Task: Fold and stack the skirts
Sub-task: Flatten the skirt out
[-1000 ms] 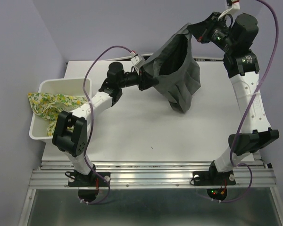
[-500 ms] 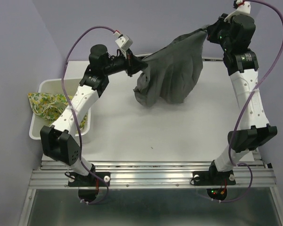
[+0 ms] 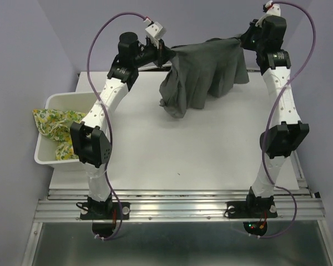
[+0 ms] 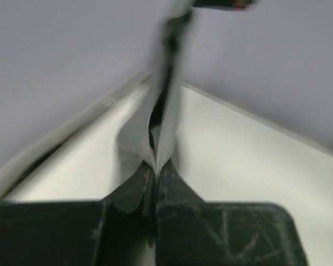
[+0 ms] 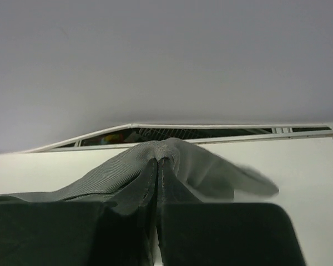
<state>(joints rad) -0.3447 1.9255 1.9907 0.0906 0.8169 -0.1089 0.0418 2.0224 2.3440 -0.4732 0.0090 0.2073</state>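
The grey skirt (image 3: 202, 75) hangs stretched in the air over the far part of the table, held by its upper edge between both arms. My left gripper (image 3: 167, 54) is shut on its left corner; the left wrist view shows grey cloth (image 4: 164, 127) pinched between the closed fingers (image 4: 134, 191). My right gripper (image 3: 243, 40) is shut on the right corner, where the grey fabric (image 5: 172, 158) bunches at the fingertips (image 5: 137, 191). The lemon-print skirt (image 3: 55, 123) lies crumpled in the white basket (image 3: 44, 156) at the left, draping over its rim.
The white table (image 3: 183, 149) spreads below the hanging cloth. The basket sits at its left edge. Purple cables (image 3: 102, 39) arc above both arms. A metal rail (image 3: 177, 202) runs along the near edge by the arm bases.
The left arm rose, the right arm came down, and the left reached toward the back wall while the right moved out to the right, pulling the grey skirt wider and flatter between them. The left gripper closed on the skirt's corner during this second.
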